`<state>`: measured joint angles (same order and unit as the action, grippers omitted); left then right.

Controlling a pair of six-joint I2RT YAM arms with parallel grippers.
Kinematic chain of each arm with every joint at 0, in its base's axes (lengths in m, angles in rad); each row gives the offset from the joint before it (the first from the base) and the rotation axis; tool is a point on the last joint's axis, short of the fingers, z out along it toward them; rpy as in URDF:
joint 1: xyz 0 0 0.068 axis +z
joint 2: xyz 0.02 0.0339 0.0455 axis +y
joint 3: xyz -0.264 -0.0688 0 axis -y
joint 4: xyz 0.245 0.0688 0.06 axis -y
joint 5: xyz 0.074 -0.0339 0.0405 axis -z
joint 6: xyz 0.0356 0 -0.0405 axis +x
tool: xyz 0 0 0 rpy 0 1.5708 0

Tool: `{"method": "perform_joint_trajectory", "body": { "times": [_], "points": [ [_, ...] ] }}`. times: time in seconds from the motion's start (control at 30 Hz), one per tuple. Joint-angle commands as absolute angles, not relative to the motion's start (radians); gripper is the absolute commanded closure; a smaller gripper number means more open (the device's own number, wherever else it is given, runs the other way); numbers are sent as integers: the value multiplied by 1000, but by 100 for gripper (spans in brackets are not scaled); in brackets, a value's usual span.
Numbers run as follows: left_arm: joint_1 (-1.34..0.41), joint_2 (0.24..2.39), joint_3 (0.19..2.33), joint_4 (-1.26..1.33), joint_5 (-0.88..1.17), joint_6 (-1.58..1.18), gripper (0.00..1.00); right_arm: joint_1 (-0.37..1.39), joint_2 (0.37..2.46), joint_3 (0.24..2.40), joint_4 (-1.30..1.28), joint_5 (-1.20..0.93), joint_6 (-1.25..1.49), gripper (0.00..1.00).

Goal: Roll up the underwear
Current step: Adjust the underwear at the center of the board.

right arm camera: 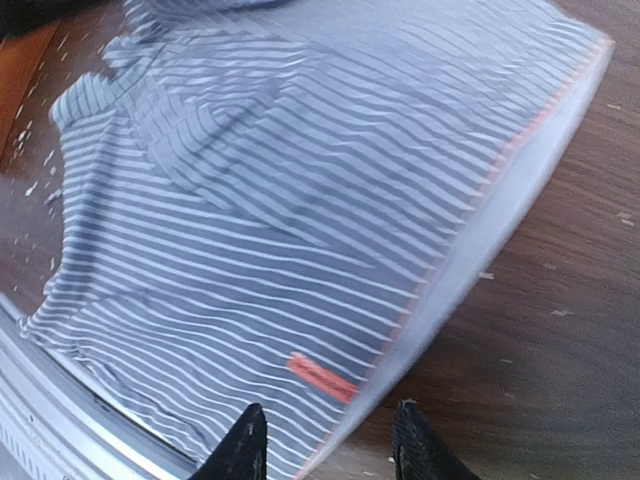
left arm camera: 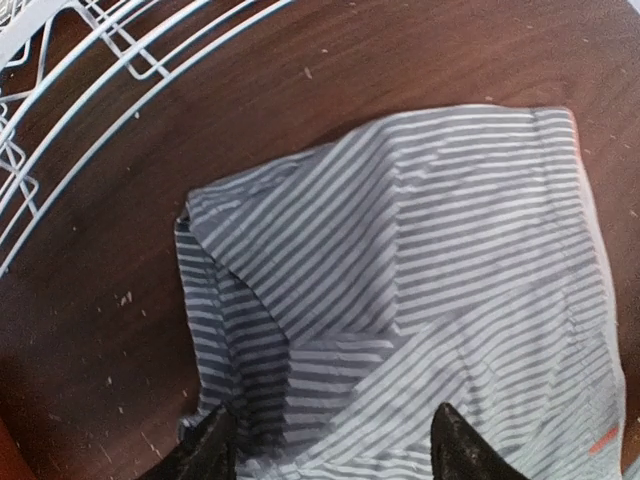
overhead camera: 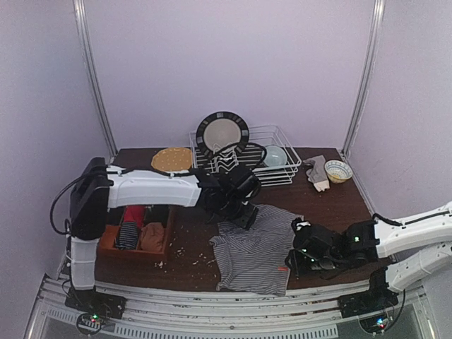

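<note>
Striped cotton, dark grey with fine white lines: the striped underwear (overhead camera: 254, 251) (left arm camera: 400, 280) (right arm camera: 280, 230) lies spread and creased on the brown desk (overhead camera: 191, 247), right of centre. Its near hem reaches the front edge by the metal rail (overhead camera: 212, 296).

The left pincer (overhead camera: 244, 215) (left arm camera: 330, 445) hangs over the cloth's far left corner, released, with its two dark fingers apart and cloth showing between them. It holds nothing. That corner is folded over on itself, so the placement looks meant for flattening it or starting a fold.

The right pincer (overhead camera: 293, 263) (right arm camera: 325, 440) sits low at the garment's right side. It is also released, its fingers either side of the pale waistband (right arm camera: 500, 190) near the red tag (right arm camera: 322, 378). I judge that it is lined up to pinch that band, the firmest edge to lift or pull taut. I cannot tell whether either pincer touches the fabric.

The other garments (overhead camera: 138, 229), red, striped and orange-brown, sit bundled in the wooden tray (overhead camera: 169, 233) at the left, well apart from the work.

Room is uneven. The wire rack (overhead camera: 282, 173) (left arm camera: 100, 90) stands close behind the left pincer, and the front edge leaves no slack at the hem. Bare crumb-strewn desk lies open between tray and garment, so a roll would have the most room going leftward.
</note>
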<state>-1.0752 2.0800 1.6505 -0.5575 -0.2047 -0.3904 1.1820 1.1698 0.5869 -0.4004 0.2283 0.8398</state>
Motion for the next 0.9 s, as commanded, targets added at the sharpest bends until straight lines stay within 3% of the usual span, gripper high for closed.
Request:
{"method": "perform_joint_trajectory", "body": {
  "times": [0.0,0.23,0.47,0.87],
  "points": [
    [-1001,2188,1794,-581,-138,-306,39,1199,1274,623,-261,129,729,59],
    [-975,2349,1962,-605,-91,-249,57,1196,1460,691,-334,180,696,64],
    [-957,2378,1879,-612,-117,-280,98,1160,1482,657,-447,261,757,68],
    [-942,2116,1479,-501,-265,-476,100,983,1415,608,-455,213,730,68]
  ]
}}
